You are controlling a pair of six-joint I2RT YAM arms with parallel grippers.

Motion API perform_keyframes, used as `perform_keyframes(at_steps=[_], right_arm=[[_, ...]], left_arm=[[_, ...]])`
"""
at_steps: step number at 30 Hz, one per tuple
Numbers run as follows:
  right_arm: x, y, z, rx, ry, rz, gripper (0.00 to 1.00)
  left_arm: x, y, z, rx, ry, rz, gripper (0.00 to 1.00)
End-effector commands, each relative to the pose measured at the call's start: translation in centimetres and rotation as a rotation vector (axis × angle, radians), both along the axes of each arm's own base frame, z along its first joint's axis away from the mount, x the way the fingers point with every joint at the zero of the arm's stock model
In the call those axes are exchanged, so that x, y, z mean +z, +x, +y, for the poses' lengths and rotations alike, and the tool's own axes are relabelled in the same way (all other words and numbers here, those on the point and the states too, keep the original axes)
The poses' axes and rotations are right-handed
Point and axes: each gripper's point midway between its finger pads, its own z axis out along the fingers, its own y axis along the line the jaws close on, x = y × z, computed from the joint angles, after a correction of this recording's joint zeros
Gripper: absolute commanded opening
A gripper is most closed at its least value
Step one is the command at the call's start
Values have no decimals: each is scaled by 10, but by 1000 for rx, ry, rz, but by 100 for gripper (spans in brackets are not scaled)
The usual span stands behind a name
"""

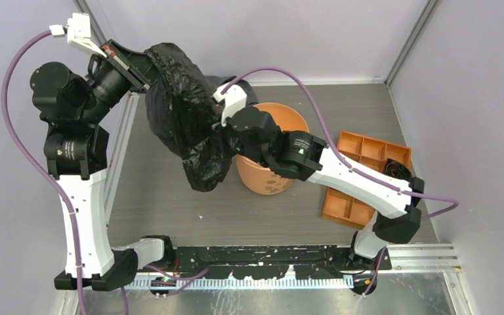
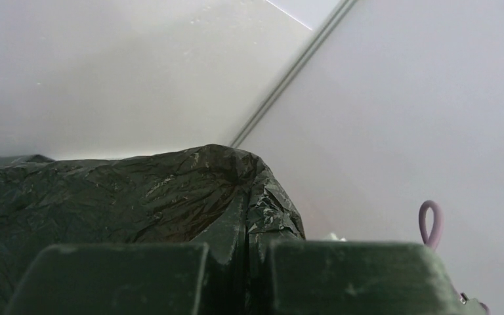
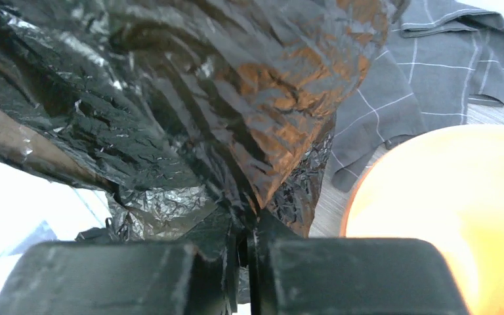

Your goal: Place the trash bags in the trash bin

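A glossy black trash bag (image 1: 185, 115) hangs in the air, stretched between both grippers, left of the orange bucket (image 1: 267, 177). My left gripper (image 1: 146, 77) is raised high at the back left and is shut on the bag's top edge; the film is pinched between its fingers in the left wrist view (image 2: 246, 230). My right gripper (image 1: 222, 128) is shut on the bag's other edge, beside the bucket's left rim. In the right wrist view the bag (image 3: 190, 98) fills the frame and the bucket (image 3: 446, 203) glows at the right. The bag's bottom hangs to the table left of the bucket.
A flat orange tray (image 1: 361, 177) with square compartments lies at the right, a dark cable bundle (image 1: 397, 170) in one cell. A grey checked cloth (image 3: 426, 72) lies behind the bucket. White walls enclose the back and sides.
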Motion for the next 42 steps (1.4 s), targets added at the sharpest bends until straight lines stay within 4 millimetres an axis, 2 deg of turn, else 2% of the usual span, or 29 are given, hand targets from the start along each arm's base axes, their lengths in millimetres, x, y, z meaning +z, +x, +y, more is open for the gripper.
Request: perform_keyframes(at_steps=[1, 10, 15, 20, 29, 32, 35, 38, 42], right_arm=[[70, 8, -50, -163, 174, -93, 7], [113, 5, -129, -310, 188, -198, 2], [121, 1, -166, -370, 165, -226, 1], [134, -5, -200, -422, 191, -250, 1], [134, -6, -227, -488, 156, -265, 1], [132, -8, -231, -487, 155, -266, 4], [119, -3, -228, -501, 105, -266, 6], [108, 8, -220, -499, 74, -244, 6], [101, 25, -207, -467, 99, -203, 5]], left_arm=[[25, -18, -15, -119, -1, -89, 0], [31, -27, -32, -235, 1, -108, 1], [37, -35, -45, -296, -18, -108, 1], [40, -44, -71, -373, -28, -114, 1], [19, -25, -116, -427, 7, -60, 1], [9, -18, -123, -398, 36, -33, 1], [-7, -4, -118, -312, 58, 25, 1], [-29, 17, -104, -177, 103, 96, 1], [-57, 45, -84, -7, 192, 148, 1]])
